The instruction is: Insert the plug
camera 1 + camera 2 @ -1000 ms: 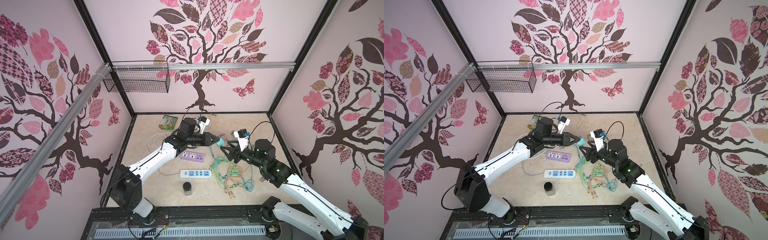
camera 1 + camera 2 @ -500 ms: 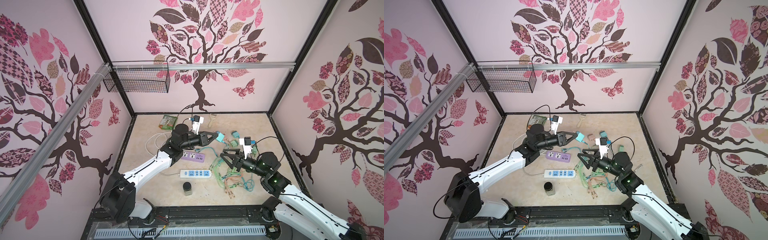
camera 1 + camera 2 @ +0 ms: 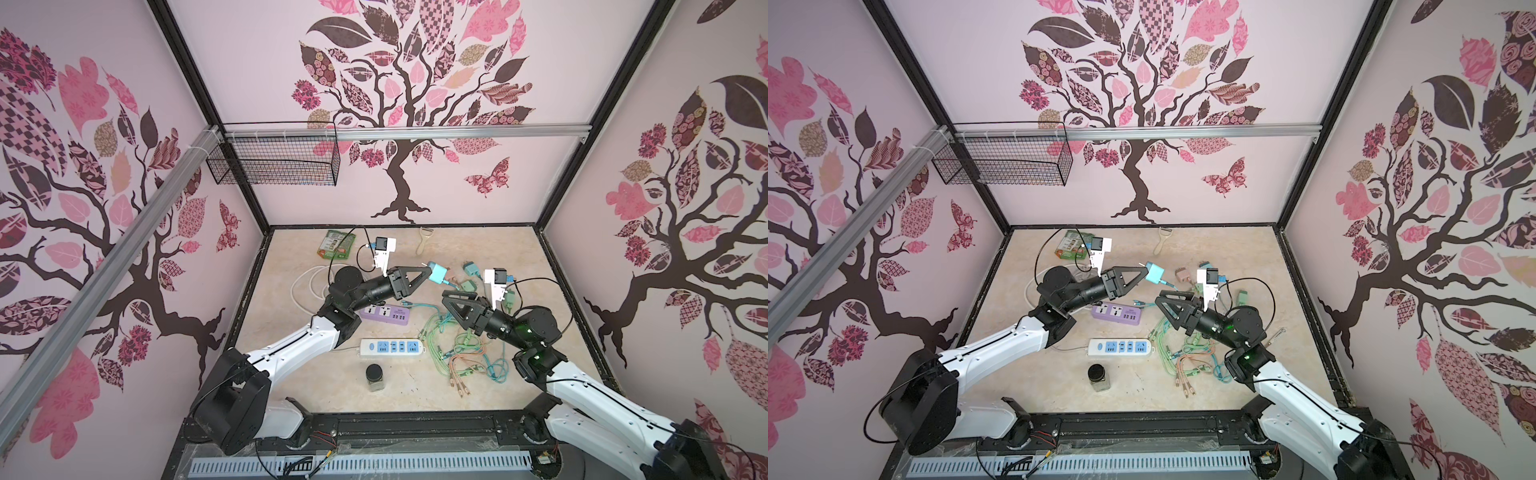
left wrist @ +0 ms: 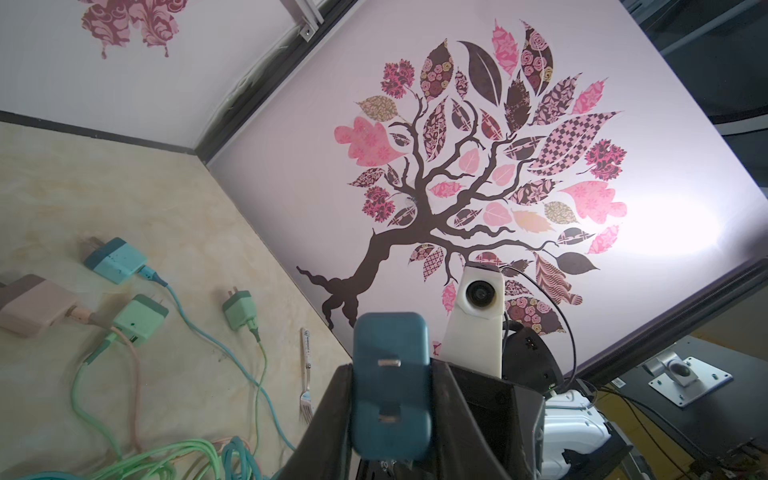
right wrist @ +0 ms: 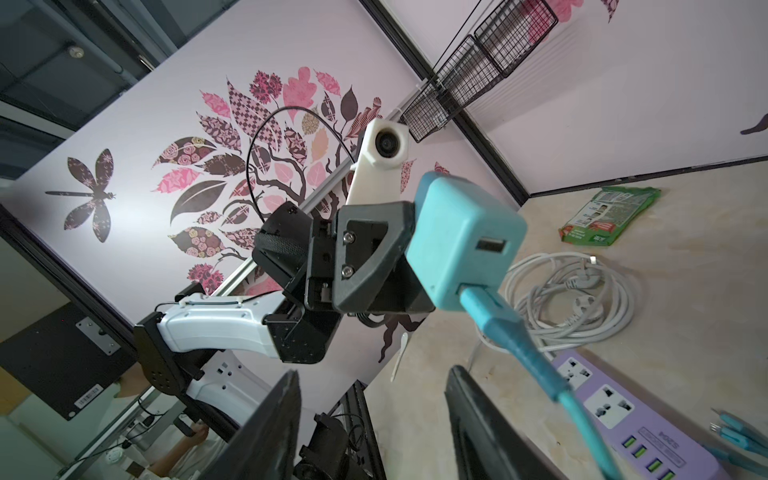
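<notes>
Left gripper point(image 3: 427, 275): clamped on the plug point(image 3: 439, 273), a teal charger block, one finger on each flank. The plug is held clear of the surface point(image 3: 490, 243) in both top views. In the left wrist view its two flat prongs face the camera. In the right wrist view a teal cable point(image 5: 536, 357) is seated in a port on the opposite face and hangs down toward the surface.

Position: in both top views the plug sits at 1 o'clock from the purple power strip point(image 3: 384, 313), well apart from its sockets.

Right gripper point(image 3: 451, 306): near the plug at its 4 o'clock, not touching it. Its jaws stand apart with nothing between them, as the right wrist view confirms.

Other items: a white power strip point(image 3: 392, 347) lies at 6 o'clock from the purple one. A cable tangle point(image 3: 461, 353) lies at its 3 o'clock and a jar point(image 3: 374, 378) at its 7 o'clock.
</notes>
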Robot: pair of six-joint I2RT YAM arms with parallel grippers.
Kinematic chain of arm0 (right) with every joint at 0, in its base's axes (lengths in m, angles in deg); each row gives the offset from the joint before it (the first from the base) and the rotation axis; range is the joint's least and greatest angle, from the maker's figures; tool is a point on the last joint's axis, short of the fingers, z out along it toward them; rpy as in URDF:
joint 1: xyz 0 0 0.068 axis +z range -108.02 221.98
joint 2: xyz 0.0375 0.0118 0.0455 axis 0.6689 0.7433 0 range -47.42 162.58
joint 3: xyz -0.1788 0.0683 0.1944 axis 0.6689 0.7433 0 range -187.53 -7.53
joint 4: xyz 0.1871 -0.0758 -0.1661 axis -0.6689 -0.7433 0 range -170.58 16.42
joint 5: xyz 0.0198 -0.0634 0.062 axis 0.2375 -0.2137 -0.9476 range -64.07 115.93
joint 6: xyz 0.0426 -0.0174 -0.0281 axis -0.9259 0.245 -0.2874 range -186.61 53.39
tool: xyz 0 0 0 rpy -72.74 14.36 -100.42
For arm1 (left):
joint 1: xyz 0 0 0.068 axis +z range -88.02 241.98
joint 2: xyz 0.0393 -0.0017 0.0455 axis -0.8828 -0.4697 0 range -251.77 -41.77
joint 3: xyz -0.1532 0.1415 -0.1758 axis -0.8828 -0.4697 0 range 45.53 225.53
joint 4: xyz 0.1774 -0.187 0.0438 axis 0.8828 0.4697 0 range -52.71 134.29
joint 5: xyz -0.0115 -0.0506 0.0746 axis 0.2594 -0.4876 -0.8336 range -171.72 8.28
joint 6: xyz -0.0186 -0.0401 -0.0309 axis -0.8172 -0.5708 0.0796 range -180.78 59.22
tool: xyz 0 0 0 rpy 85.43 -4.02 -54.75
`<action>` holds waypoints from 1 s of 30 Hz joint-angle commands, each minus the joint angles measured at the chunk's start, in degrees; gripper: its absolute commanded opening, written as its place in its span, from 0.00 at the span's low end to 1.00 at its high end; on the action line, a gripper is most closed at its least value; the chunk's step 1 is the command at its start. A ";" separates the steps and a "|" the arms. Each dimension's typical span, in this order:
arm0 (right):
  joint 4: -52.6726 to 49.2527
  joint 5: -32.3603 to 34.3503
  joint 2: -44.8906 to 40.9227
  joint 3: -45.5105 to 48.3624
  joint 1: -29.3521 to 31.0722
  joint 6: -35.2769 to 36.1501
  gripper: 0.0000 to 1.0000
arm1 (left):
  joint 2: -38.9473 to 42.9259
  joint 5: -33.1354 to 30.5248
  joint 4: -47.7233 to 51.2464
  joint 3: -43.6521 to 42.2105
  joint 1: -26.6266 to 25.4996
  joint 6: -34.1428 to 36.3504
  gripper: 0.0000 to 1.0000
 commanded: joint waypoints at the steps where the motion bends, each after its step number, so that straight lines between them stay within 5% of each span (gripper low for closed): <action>1: 4.98 -0.05 2.66 -2.33 -0.34 -3.81 0.57 | 1.46 -0.35 -8.75 -2.56 -0.32 -1.65 0.00; 6: 9.93 -0.11 6.74 -3.51 -0.41 -7.40 0.54 | 0.83 -1.75 -16.09 -4.79 -0.78 -3.45 0.00; 30: 10.12 1.74 9.18 -7.44 -0.38 -4.38 0.45 | 0.70 -5.68 -20.02 -7.38 -5.95 -1.84 0.00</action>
